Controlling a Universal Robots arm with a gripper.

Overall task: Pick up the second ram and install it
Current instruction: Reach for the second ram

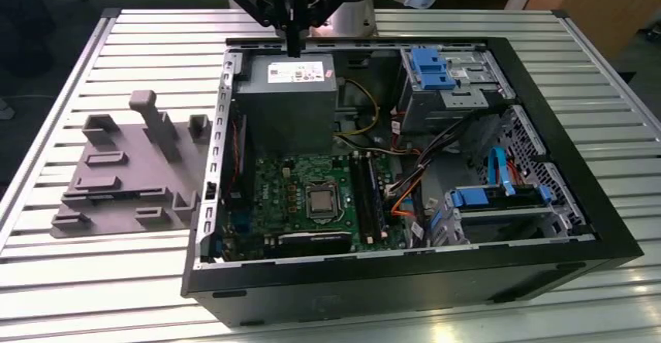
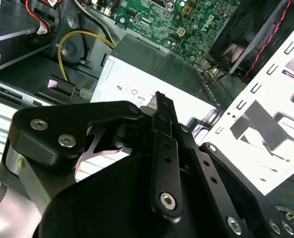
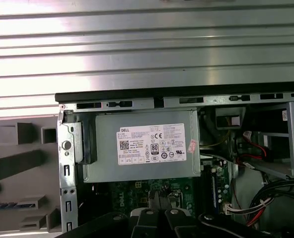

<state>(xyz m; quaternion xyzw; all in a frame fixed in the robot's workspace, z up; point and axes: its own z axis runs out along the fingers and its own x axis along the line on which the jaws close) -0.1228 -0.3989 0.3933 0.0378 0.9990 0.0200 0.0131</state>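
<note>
My gripper (image 1: 294,47) hangs above the far rim of the open computer case (image 1: 578,204), over the back edge of the grey power-supply box (image 1: 284,95). Its two fingers are pressed together with nothing visible between them, as both wrist views (image 2: 163,104) (image 3: 159,198) show. What looks like the second ram (image 1: 114,193) is a thin dark strip resting in a groove of the grey fixture (image 1: 135,165), well off to the exterior view's left of the case. In the first wrist view it is a bluish strip (image 3: 10,204). The long black slots (image 1: 367,196) run beside the processor socket on the green motherboard (image 1: 299,180).
Blue drive cages (image 1: 434,68) and bundled cables (image 1: 413,180) crowd the case's side on the exterior view's right. The case stands on a ribbed metal table (image 1: 104,281). The fixture has upright grey posts (image 1: 155,118). A fan with red wires (image 2: 251,34) sits beside the motherboard.
</note>
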